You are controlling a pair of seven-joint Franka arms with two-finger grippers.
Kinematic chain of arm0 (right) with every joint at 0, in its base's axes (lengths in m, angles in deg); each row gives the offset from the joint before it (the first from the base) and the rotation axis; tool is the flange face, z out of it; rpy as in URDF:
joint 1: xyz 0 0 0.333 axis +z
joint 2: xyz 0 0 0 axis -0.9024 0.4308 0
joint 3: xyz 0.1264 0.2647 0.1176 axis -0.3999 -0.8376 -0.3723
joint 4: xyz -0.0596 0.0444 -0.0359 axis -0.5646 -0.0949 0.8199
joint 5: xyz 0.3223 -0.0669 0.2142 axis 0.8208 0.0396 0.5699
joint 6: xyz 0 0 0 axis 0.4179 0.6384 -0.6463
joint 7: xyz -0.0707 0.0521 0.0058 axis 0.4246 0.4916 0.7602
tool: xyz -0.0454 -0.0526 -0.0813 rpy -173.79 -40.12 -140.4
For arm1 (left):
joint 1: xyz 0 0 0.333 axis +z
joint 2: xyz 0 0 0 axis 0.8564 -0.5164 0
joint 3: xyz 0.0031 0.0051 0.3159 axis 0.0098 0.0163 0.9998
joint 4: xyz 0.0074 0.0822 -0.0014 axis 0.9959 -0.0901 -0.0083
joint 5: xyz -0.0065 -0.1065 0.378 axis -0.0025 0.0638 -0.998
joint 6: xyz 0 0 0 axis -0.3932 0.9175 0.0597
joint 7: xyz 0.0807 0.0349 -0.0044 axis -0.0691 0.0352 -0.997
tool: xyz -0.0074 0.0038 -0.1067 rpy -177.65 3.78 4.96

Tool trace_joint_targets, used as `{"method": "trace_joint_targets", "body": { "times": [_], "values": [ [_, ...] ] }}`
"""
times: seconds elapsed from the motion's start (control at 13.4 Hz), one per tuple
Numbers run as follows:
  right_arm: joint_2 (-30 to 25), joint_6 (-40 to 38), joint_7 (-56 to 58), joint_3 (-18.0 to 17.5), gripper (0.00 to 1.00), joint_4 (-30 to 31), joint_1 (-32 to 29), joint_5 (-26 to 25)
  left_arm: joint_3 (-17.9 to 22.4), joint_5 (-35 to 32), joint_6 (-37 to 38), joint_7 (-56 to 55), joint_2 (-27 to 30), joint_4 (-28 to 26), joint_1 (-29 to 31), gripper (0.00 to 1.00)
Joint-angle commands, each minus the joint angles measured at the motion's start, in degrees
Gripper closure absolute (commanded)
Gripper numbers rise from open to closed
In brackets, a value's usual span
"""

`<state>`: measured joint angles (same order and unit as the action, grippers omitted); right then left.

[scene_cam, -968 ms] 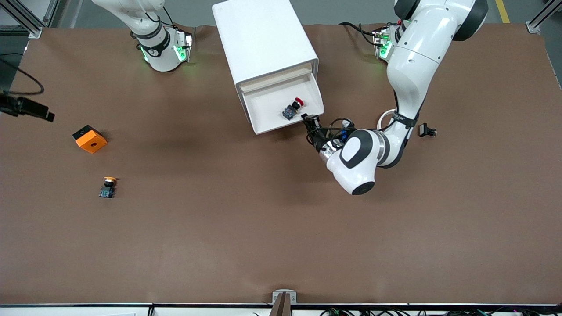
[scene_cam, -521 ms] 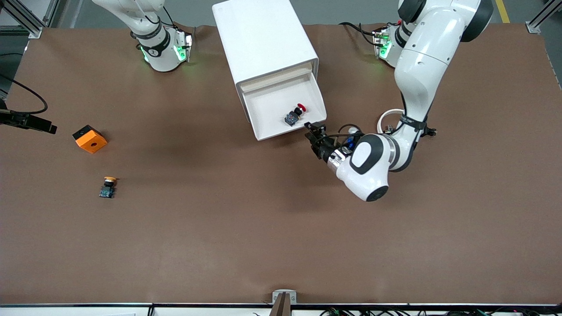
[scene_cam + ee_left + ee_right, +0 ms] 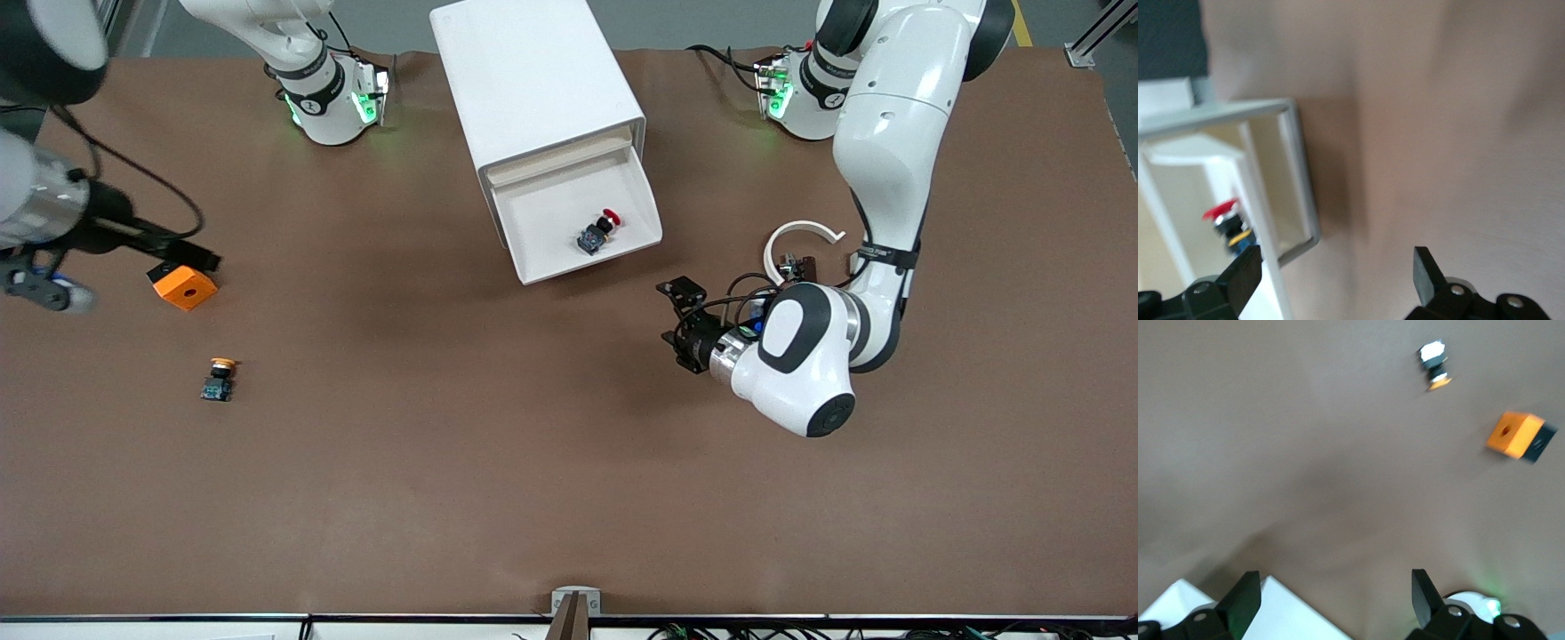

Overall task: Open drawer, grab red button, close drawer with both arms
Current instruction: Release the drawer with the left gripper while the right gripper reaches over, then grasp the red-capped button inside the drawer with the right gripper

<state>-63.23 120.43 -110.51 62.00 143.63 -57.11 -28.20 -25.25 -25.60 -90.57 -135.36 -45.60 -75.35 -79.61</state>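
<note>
The white cabinet (image 3: 533, 80) stands near the robots' bases. Its drawer (image 3: 591, 260) is pulled out toward the front camera. The button (image 3: 597, 233), red cap on a blue base, lies inside on the drawer floor. My left gripper (image 3: 676, 316) is open and empty over bare table, nearer the front camera than the drawer's front edge. In the left wrist view the drawer (image 3: 1305, 193) and the button (image 3: 1225, 220) show past my left gripper (image 3: 1335, 273). My right gripper (image 3: 191, 256) hangs high over the right arm's end of the table, open and empty (image 3: 1331, 597).
An orange cube with a hole (image 3: 182, 286) (image 3: 1516, 435) and a yellow-capped button (image 3: 218, 380) (image 3: 1435, 367) lie at the right arm's end. A small dark part (image 3: 797, 265) sits beside the left forearm. The cabinet's corner (image 3: 1291, 613) shows under the right gripper.
My left gripper let go of the drawer's front edge, opened, and drew back toward the front camera. The drawer slid out slightly. The right arm swung in from the table's edge.
</note>
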Motion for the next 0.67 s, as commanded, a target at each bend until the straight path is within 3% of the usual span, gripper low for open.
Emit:
{"method": "trace_joint_targets", "body": {
  "times": [0.0,0.6],
  "values": [
    [-0.5,2.1,-13.6,0.6,0.0,-0.3,9.9,1.2,0.6,-5.6,-2.3,11.2,1.3,2.1,0.0,0.0],
    [6.0,15.1,-43.3,0.7,0.0,-0.3,33.0,0.7,4.8,-21.4,-2.3,44.8,10.4,1.4,0.6,0.0]
  ]
}}
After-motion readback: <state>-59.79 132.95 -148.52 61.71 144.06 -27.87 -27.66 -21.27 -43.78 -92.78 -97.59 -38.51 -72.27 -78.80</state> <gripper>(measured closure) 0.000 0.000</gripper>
